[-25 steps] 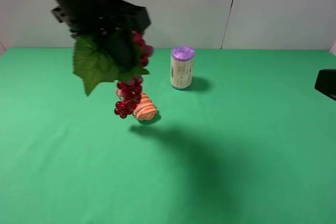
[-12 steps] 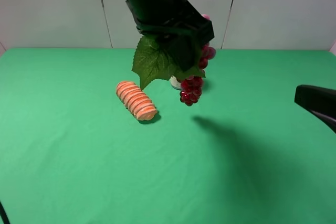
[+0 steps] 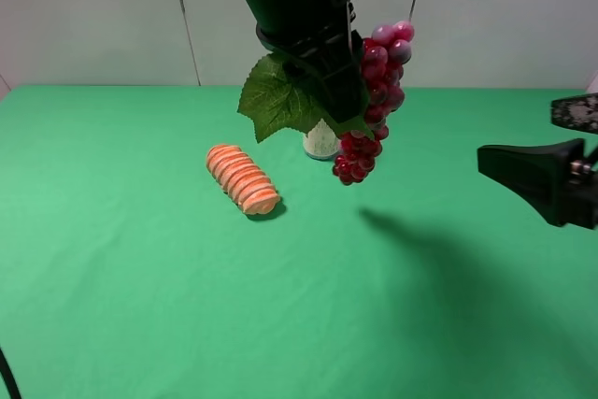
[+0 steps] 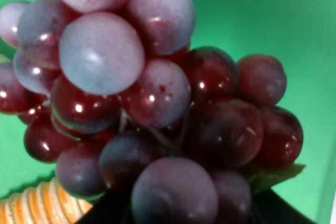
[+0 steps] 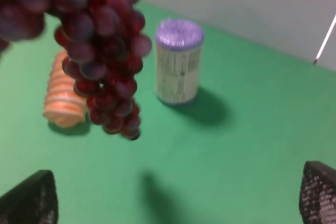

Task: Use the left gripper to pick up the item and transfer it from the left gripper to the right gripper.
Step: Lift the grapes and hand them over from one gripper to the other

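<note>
Grapes [image 3: 376, 100] [image 4: 152, 103] [image 5: 102, 51]: aloft, hanging below left gripper [image 3: 341, 105], well above surface. Berries round, glossy, dark red to purple. Leaves [image 3: 276, 100] broad, green, jagged, beside left fingers. Left fingers clenched on bunch's upper part.

Right gripper [image 3: 519, 133] [image 5: 173, 198]: fingers spread wide, gripping nothing, well apart from bunch.

Surface [image 3: 140, 306]: flat green cloth. Pale panelled wall [image 3: 93, 16] behind.

Ribbed orange roll [image 3: 242, 178] [image 5: 64, 95] lies on surface, below left fingers. Purple-topped can [image 3: 320, 142] [image 5: 178, 61] upright beyond bunch.
</note>
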You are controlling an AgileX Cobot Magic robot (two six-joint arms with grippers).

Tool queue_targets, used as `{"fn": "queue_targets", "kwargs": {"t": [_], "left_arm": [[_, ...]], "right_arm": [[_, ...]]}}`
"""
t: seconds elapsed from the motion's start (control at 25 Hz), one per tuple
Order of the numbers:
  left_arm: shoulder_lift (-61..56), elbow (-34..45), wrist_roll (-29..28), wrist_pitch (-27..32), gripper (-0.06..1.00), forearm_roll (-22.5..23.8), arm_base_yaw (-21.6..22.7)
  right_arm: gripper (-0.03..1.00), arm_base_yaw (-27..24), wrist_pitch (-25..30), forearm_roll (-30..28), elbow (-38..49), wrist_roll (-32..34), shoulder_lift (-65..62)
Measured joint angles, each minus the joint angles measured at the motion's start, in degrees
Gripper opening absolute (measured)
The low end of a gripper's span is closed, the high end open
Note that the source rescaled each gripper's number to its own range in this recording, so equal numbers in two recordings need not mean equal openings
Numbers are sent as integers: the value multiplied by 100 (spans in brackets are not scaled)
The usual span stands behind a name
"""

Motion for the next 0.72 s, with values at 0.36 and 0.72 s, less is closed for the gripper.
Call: {"fn": "queue_targets", "kwargs": {"t": [0.36, 0.72], "left_arm": [[0, -19, 494, 1, 0, -216, 0], [0, -46, 633, 18, 0, -433, 0]], "right_arm": [[100, 1002, -1055, 1062, 0, -1363, 1561], [100, 1432, -1405, 2699, 0, -2669, 2268]]}}
